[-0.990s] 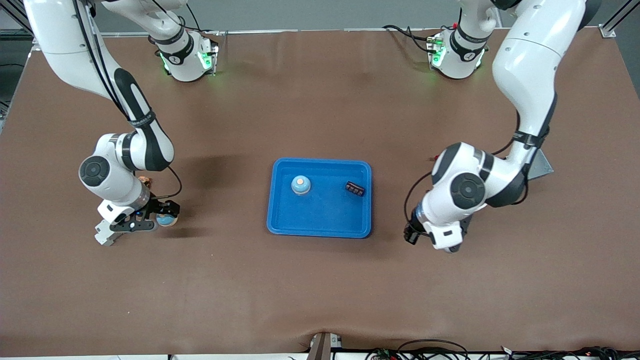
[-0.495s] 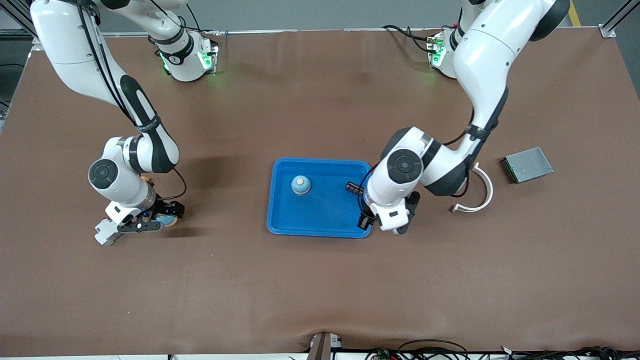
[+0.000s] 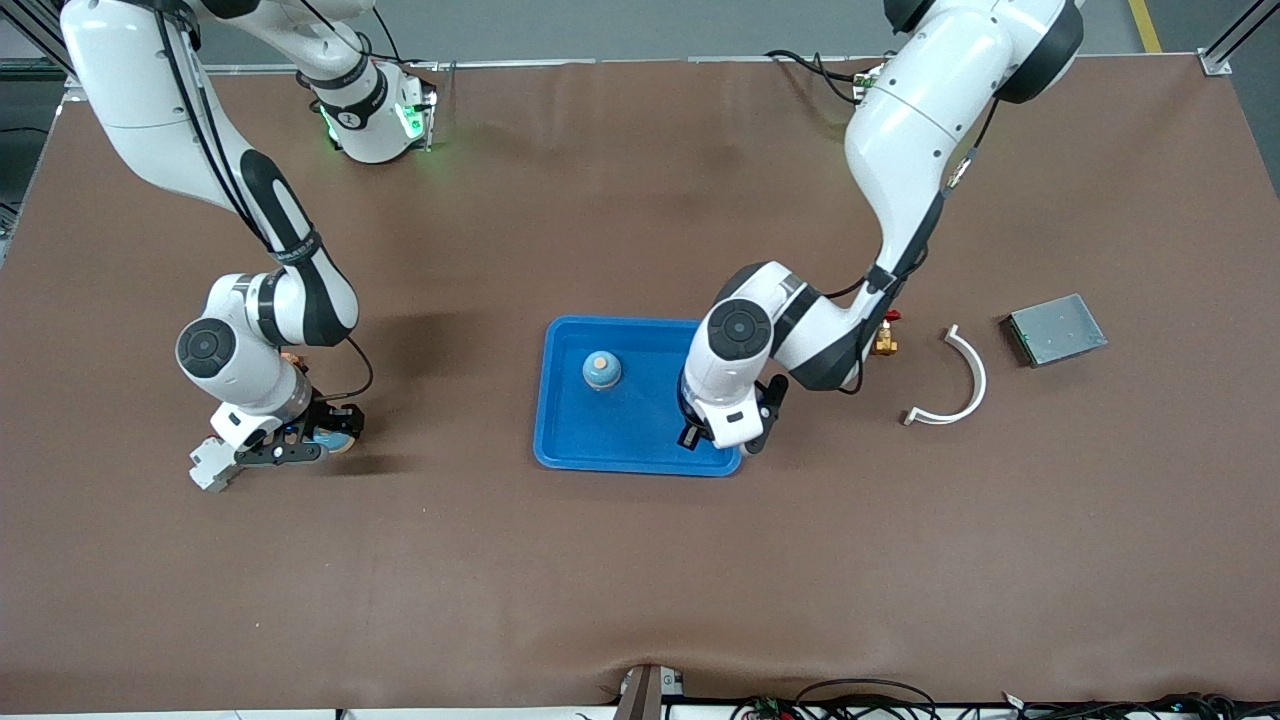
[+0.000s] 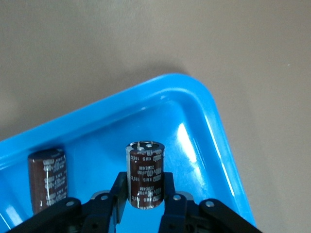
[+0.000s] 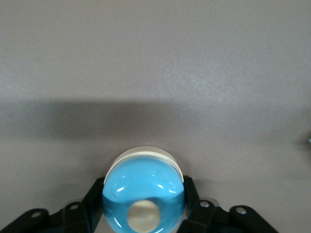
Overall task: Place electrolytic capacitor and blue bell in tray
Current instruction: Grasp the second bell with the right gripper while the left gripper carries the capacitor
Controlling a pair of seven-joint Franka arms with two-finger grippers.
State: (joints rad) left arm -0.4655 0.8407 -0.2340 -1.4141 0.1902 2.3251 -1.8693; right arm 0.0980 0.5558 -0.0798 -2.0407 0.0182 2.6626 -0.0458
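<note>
Two capacitors are counted: one (image 4: 145,174) is clamped in the left gripper (image 4: 144,196) over a corner of the tray (image 4: 214,126), one (image 4: 47,180) rests inside. Two bells are seen: one (image 3: 601,369) in the tray, one (image 5: 144,194) gripped by the right gripper (image 5: 144,206) on open table (image 5: 155,63).

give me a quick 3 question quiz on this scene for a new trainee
1. True or false: the left gripper holds an electrolytic capacitor over the tray.
2. The right gripper grips: A) a blue bell B) a white curved strip C) a metal box
3. Fill in: the bell with a cream top already sits in the ____.

Key: 1 true; 2 A; 3 tray
</note>
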